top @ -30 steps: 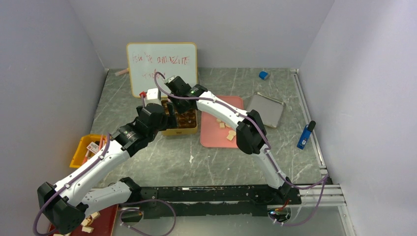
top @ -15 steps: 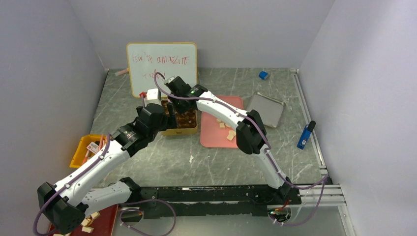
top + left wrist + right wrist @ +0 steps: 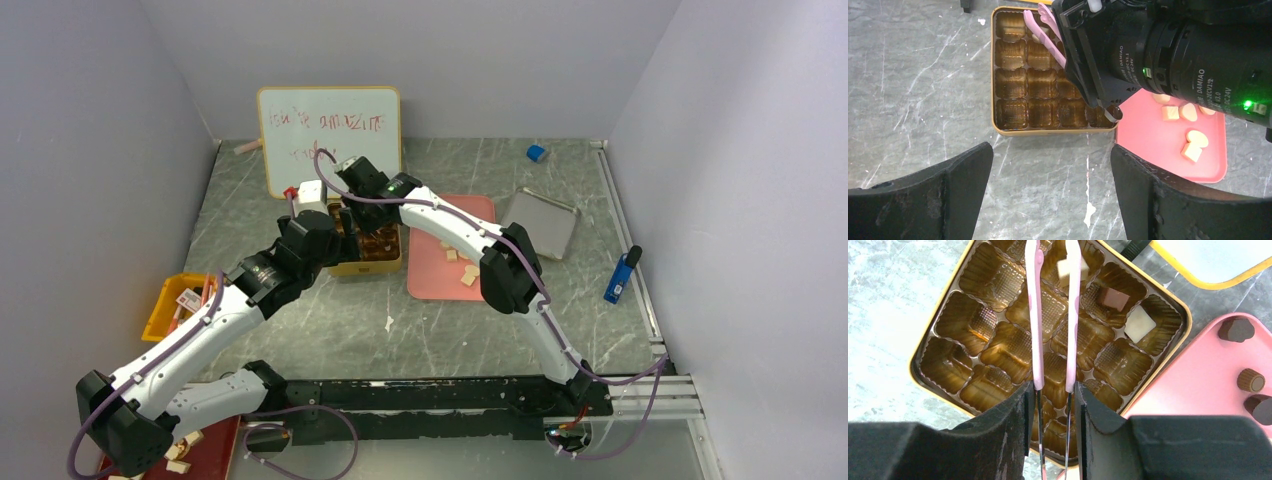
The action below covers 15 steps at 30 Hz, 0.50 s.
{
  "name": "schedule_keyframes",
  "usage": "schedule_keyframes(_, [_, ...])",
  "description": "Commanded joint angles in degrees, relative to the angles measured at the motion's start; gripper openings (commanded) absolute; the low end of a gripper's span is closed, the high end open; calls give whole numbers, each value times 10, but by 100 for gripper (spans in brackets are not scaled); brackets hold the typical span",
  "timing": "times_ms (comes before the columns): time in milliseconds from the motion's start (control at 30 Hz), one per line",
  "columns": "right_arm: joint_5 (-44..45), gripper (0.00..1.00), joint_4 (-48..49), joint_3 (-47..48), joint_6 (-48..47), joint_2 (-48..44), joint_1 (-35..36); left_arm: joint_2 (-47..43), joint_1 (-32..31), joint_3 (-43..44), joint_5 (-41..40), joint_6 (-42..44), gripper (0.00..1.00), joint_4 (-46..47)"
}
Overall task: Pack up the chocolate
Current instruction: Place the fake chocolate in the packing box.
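Over the box [image 3: 953,320]: right end effector [image 3: 1054,390] clenched on pink tongs [image 3: 1037,330], whose arms reach across the cups toward the far side.
Tong tips: a pale piece [image 3: 1064,267] lies in a cup beneath one arm, showing on both sides of it.
Left end effector [image 3: 1050,155]: released, jaws wide, holding nothing, hovering above the surface [image 3: 908,75] at the near side of the box.
Pieces packed: a brown piece [image 3: 1113,297] and a white piece [image 3: 1139,324] lie in neighbouring cups; most cups are bare.
Pieces unpacked: dark pieces [image 3: 1235,330] and tan pieces [image 3: 1196,137] lie on the pink tray [image 3: 1198,385] just beside the box.
Risk, release: if the tongs part while off-centre, a held piece would likely land on a ridge between cups or tip on edge.
Risk, sticking: a piece touching one arm may cling and be lifted out as the tongs withdraw.
Risk, tongs: a loosened clench could let the tongs slide or twist in the end effector, spoiling later picks.
Risk, box: the liner looks light; a dragging tip could shift the box or jolt seated pieces, since nothing holds it down.
Risk, arms: both wrists crowd the same box; a careless lift could knock them together.
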Motion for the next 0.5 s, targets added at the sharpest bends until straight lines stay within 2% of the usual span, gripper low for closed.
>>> schedule_keyframes(0, [3,36,15,16,-6,-1,2,-3,3,5,-13,-1,92,3])
schedule_keyframes(267, [21,34,14,8,-5,-25,-2,1,3,7,-14,1,92,6])
schedule_keyframes(467, [41,31,35,-71,2,-89,-19,4,3,7,-11,-4,92,8])
